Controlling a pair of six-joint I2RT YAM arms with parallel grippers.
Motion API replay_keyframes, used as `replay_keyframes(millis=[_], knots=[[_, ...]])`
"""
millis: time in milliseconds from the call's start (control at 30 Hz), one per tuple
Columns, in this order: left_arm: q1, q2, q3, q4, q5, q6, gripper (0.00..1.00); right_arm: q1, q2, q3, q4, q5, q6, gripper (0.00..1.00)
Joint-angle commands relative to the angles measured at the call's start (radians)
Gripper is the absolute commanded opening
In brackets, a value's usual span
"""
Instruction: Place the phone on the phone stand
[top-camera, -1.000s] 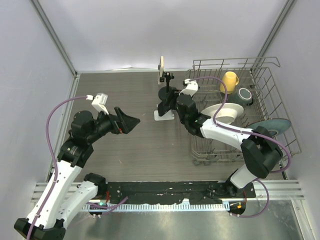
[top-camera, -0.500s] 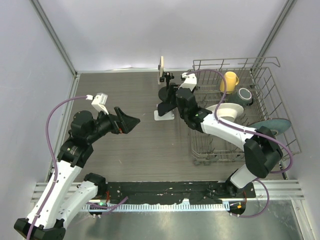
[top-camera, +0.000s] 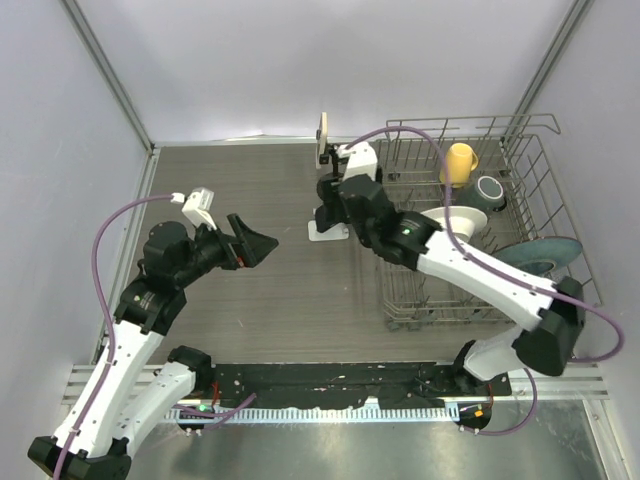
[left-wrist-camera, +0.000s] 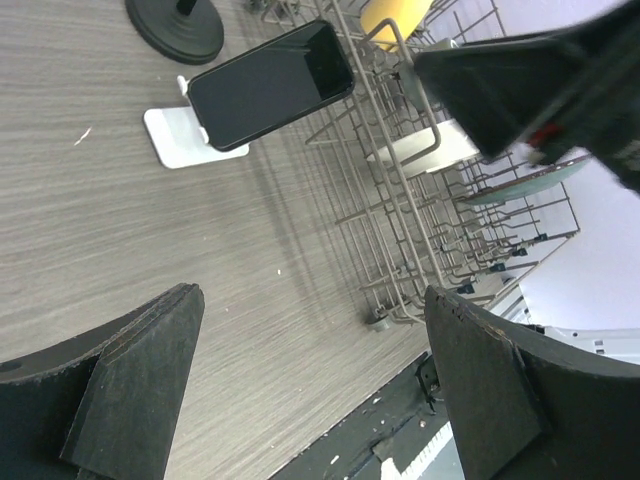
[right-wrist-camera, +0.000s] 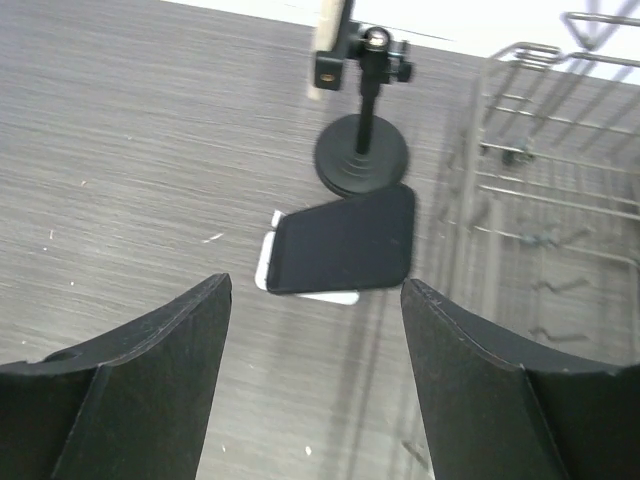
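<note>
Black phone (right-wrist-camera: 345, 240) leans tilted on the white phone stand (right-wrist-camera: 266, 268) on the grey wood-grain worktop (right-wrist-camera: 120, 150). A round-based black clip mount (right-wrist-camera: 362, 155) stands just behind it, and the wire dish rack (right-wrist-camera: 530, 190) sits close beside. The right end effector (right-wrist-camera: 315, 300) hovers above, spread and empty. The left end effector (top-camera: 255, 240) is also spread, well apart.

Wire dish rack (top-camera: 440, 300) — yellow cup (top-camera: 459, 160), white bowl (top-camera: 455, 228) inside.

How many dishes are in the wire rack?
4: yellow cup at the far side, dark bowl right of it, white dish in the middle, teal plate at the right edge. The right arm may hide others.
</note>
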Motion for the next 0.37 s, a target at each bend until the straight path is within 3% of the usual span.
replay_keyframes(millis=[0,167,333], knots=[[0.004,-0.002,0.072,-0.047,-0.025,-0.040,0.96,-0.019,-0.208,0.043,-0.258,0.061,0.067,0.74],[0.002,-0.036,0.124,-0.026,-0.005,-0.095,0.96,-0.016,-0.524,-0.122,-0.293,-0.005,0.089,0.75],[0.004,-0.087,0.230,-0.003,0.006,-0.113,0.96,-0.016,-0.886,-0.141,-0.299,-0.135,0.077,0.82]])
